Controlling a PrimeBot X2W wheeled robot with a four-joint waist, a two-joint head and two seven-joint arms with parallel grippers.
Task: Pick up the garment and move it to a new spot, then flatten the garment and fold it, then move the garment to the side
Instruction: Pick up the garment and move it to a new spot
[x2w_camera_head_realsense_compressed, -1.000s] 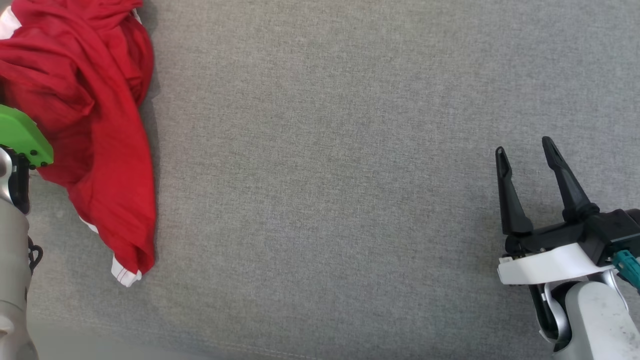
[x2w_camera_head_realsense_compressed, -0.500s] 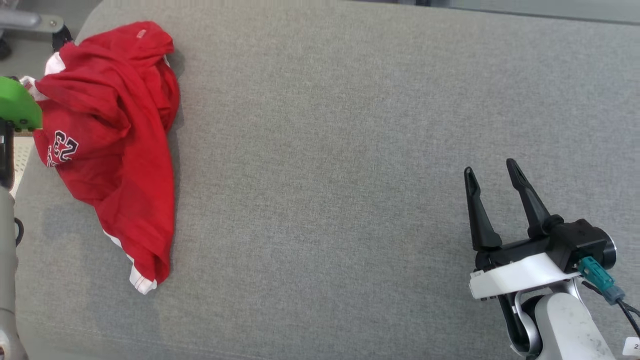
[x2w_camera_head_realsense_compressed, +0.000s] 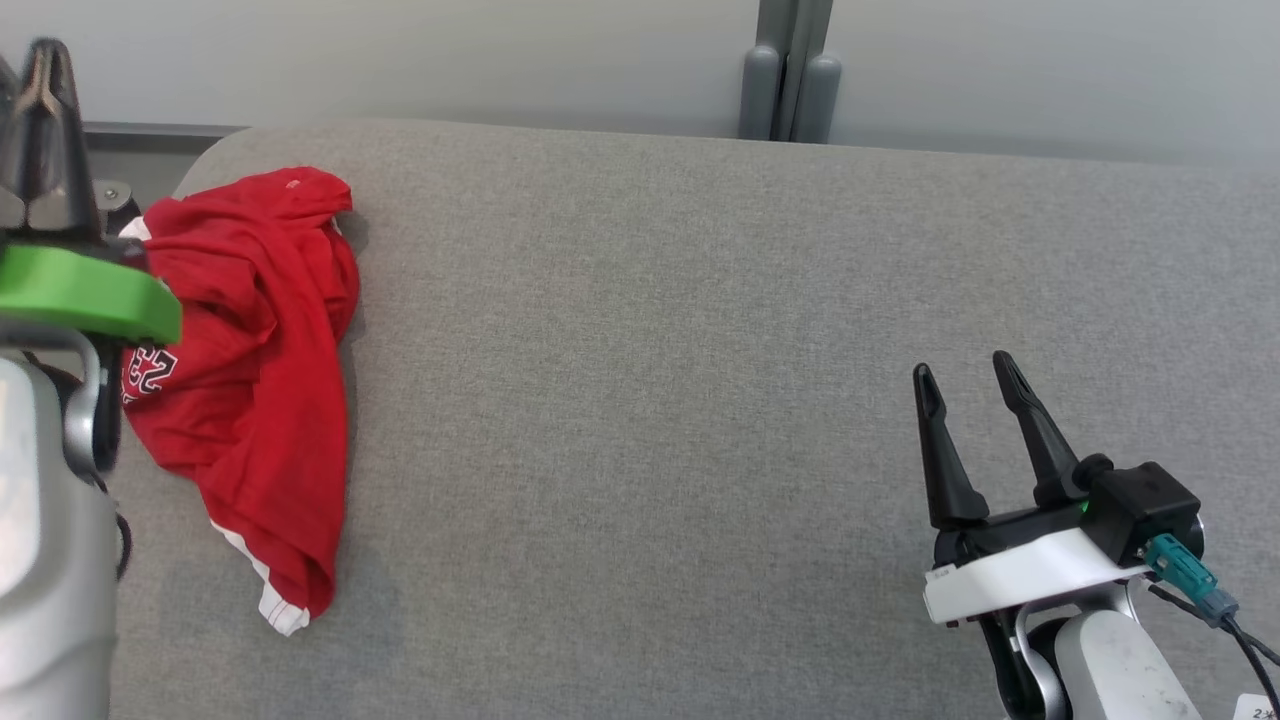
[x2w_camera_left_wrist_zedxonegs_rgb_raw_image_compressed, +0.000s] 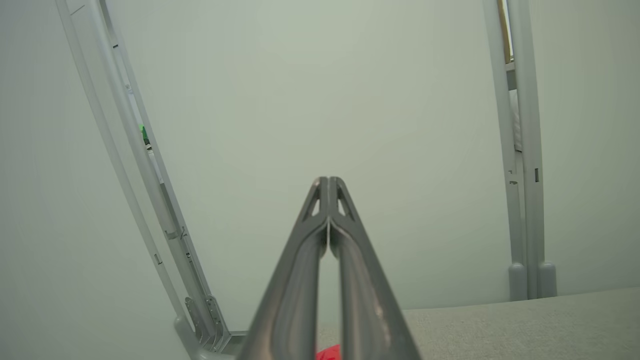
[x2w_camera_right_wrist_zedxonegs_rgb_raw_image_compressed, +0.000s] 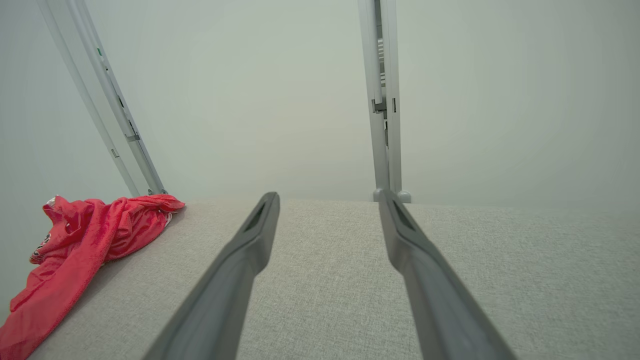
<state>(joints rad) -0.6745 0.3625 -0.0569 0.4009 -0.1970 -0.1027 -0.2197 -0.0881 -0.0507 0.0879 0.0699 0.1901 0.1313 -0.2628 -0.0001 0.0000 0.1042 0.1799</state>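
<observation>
The garment (x2w_camera_head_realsense_compressed: 250, 380) is a red jersey with white trim and a printed number, lying crumpled near the left end of the grey padded surface (x2w_camera_head_realsense_compressed: 700, 400). My left gripper (x2w_camera_head_realsense_compressed: 45, 60) stands above its left side, fingers shut and pointing up, with nothing between them. In the left wrist view the left gripper (x2w_camera_left_wrist_zedxonegs_rgb_raw_image_compressed: 328, 181) has its tips pressed together against the pale wall, and a scrap of the garment (x2w_camera_left_wrist_zedxonegs_rgb_raw_image_compressed: 329, 353) shows at the bottom edge. My right gripper (x2w_camera_head_realsense_compressed: 960, 365) is open far to the right, well apart from the cloth. The right wrist view shows the right gripper (x2w_camera_right_wrist_zedxonegs_rgb_raw_image_compressed: 328, 195) spread, and the garment (x2w_camera_right_wrist_zedxonegs_rgb_raw_image_compressed: 85, 240) at far left.
A pale wall (x2w_camera_head_realsense_compressed: 400, 60) runs behind the surface, with a grey upright post (x2w_camera_head_realsense_compressed: 790, 70) at its middle. The surface's rounded left corner (x2w_camera_head_realsense_compressed: 210, 150) lies just beyond the garment. A slanted metal frame (x2w_camera_left_wrist_zedxonegs_rgb_raw_image_compressed: 150, 200) stands to the left.
The head camera has tilted up, so the surface's far edge and the wall have come into view. My left gripper's shut fingers now show at the upper left. The garment lies where it was.
</observation>
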